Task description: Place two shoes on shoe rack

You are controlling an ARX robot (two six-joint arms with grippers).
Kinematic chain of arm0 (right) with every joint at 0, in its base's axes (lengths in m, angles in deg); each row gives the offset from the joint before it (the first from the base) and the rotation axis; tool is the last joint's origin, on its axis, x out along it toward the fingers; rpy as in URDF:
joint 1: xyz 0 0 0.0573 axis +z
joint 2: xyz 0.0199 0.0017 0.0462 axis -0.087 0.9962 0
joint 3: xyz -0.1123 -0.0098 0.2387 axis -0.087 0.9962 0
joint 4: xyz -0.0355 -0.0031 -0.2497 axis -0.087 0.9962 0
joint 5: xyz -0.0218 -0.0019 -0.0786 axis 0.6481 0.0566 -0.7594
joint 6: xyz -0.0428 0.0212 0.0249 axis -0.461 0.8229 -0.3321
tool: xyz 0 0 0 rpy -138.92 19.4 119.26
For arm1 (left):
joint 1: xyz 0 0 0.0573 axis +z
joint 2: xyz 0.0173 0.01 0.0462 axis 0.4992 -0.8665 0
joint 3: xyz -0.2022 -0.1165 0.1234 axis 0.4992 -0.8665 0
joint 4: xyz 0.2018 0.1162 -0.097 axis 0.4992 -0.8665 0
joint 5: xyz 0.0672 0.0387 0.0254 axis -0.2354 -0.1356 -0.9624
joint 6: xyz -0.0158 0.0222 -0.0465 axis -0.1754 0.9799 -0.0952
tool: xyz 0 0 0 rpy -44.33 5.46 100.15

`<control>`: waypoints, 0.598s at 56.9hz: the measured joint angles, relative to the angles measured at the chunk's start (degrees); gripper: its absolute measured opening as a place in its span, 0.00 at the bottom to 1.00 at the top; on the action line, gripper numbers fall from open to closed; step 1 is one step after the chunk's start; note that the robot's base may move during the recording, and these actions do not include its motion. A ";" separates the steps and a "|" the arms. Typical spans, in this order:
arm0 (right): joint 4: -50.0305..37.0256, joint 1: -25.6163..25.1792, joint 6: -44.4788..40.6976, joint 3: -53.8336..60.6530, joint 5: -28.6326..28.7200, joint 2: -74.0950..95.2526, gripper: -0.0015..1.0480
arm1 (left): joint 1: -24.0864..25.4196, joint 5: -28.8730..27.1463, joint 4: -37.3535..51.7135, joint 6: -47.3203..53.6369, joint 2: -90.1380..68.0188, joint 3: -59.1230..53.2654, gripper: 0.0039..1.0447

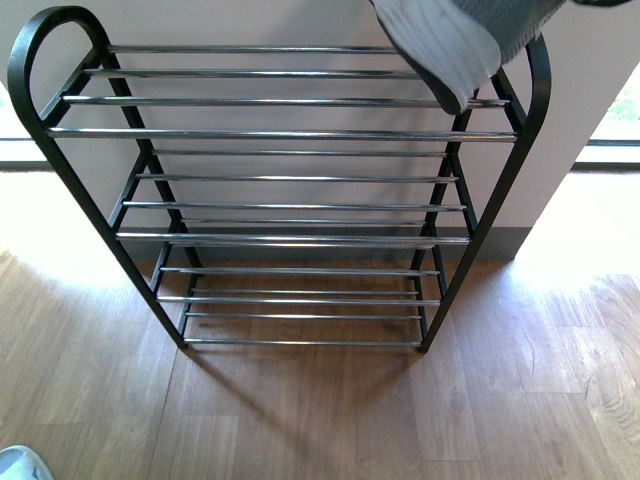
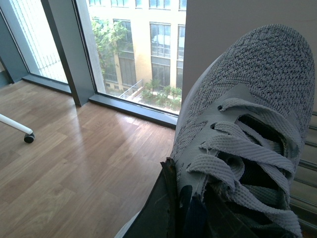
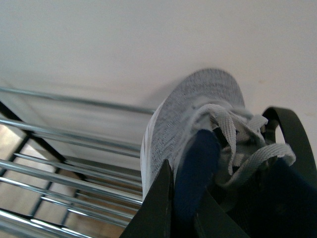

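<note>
The left pincer (image 2: 190, 213) is clamped on a sneaker (image 2: 247, 114) by its collar. It hangs in the air beside the rack (image 1: 280, 133), outside the front view. The right pincer (image 3: 185, 213) grips the other sneaker (image 3: 198, 109) above the top tier's right end. I'd level each sole across several rods before letting go, so neither tips through.

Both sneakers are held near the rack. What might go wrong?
The right gripper holds its sneaker at the top tier's far right end, close to the side arch of the shoe rack; it may snag or land half off. The rods are spaced apart, so a tilted sole may slip between them.
</note>
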 joint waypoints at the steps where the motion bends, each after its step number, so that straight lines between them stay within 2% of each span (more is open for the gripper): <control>1: -0.48 -0.20 -0.83 -0.02 -0.37 0.85 0.01 | 0.00 0.02 0.00 0.00 0.00 0.00 0.01; 12: -2.12 -0.87 -7.78 -0.37 -2.29 1.86 0.01 | 0.00 -0.02 0.00 0.00 0.00 0.00 0.01; 23: 3.10 0.17 -3.91 -1.07 -0.26 1.86 0.01 | 0.00 0.00 0.00 0.00 0.00 0.00 0.01; 31: 3.78 1.29 -1.77 -1.14 -0.85 2.34 0.01 | 0.00 0.00 0.00 0.00 0.00 0.00 0.01; 34: 4.02 1.40 -1.25 -1.18 -1.60 2.45 0.06 | 0.00 0.00 0.00 0.00 0.00 0.00 0.01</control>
